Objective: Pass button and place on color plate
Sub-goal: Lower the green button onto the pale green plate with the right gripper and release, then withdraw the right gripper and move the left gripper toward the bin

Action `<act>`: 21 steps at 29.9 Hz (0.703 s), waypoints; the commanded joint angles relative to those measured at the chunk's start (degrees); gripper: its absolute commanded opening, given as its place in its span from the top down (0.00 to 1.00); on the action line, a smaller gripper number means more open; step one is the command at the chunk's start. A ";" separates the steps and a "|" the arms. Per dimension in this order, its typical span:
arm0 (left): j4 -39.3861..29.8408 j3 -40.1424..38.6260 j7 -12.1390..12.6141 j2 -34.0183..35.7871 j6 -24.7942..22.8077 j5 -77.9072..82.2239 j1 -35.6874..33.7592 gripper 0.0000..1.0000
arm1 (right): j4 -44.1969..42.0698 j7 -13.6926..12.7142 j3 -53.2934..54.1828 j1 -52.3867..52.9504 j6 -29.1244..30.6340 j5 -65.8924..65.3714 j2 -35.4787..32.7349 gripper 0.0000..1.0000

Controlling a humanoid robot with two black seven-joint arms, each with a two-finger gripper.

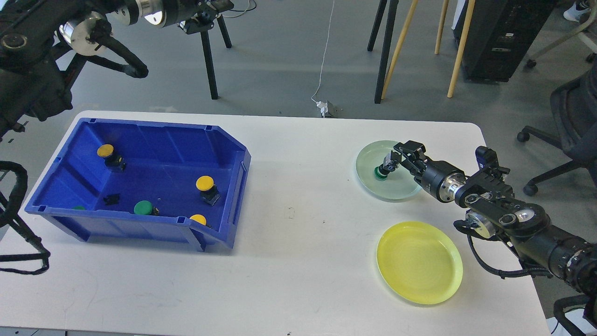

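A white desk [298, 261] fills most of the frame, seen from above. At right centre, the right tool [391, 162] reaches in from the lower right edge and pinches a green button [381, 171] by its body. The button is turned cap down over the pale green plate [368, 161], at or just above its surface; I cannot tell whether it touches. A yellow plate [419, 262] lies below the green one, toward the lower right, apart from it.

At left centre sits a blue bin [140, 140]. Inside it are three yellow buttons: one at the upper left [106, 150], one near the middle right [204, 183], one at the front edge [198, 219]. A second green button [143, 207] lies near the bin's front wall, with a small black part [112, 199] to its left.

The left tool [219, 5] is at the top edge, upper left of the frame, well above the bin. It is too dark and cropped to tell whether its fingers are spread or pressed together.
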 commanded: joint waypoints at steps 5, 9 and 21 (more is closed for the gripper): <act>-0.09 -0.15 -1.83 0.29 0.00 0.02 1.23 0.03 | 0.19 -0.21 2.53 0.22 0.04 0.45 -1.61 0.12; -1.14 0.81 -2.01 2.66 0.00 0.11 1.67 0.03 | 0.28 -0.30 7.11 -0.39 0.65 0.98 -3.54 0.07; -9.57 0.73 -1.92 7.13 0.00 7.92 6.85 0.03 | 1.68 -0.30 8.69 -0.74 1.88 5.18 -6.35 0.01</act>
